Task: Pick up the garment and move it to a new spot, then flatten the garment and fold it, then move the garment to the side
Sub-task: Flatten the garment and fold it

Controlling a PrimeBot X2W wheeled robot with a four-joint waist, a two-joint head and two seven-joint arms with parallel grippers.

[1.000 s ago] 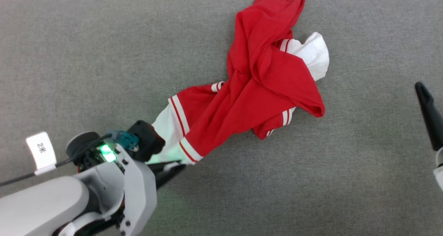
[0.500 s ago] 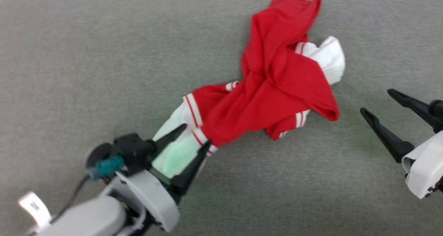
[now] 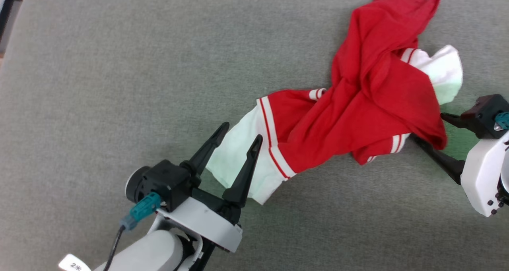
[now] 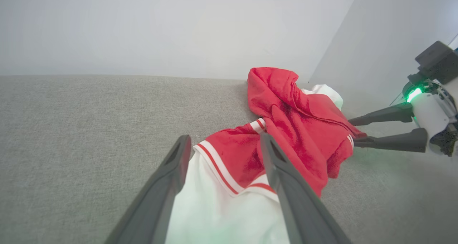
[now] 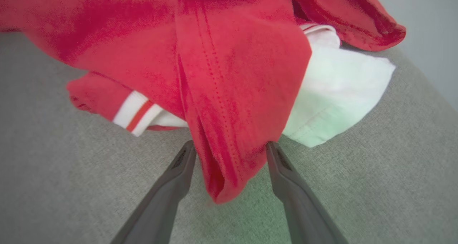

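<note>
The garment (image 3: 358,116) lies crumpled in a long diagonal heap on the grey cloth surface (image 3: 119,84): red body, white sleeves, red-white striped trim. My left gripper (image 3: 242,131) stands open at its lower-left end, and the white sleeve (image 4: 229,215) lies loose between and under the fingers. At the right end my right gripper (image 3: 430,127) is open too, with its fingers on either side of a hanging red fold (image 5: 229,158). The left wrist view shows the garment (image 4: 297,111) with the right gripper (image 4: 352,131) at its far corner. Any print is hidden in the folds.
The grey surface's far edge meets a pale wall (image 4: 143,29) close behind the garment. At the head view's top left the surface ends beside a dark-framed object (image 3: 8,12). A cable with a white tag (image 3: 73,265) trails from my left wrist.
My left gripper has opened and let go of the white sleeve, which now lies on the surface. The right gripper has come in to the garment's right corner. The head camera has shifted.
</note>
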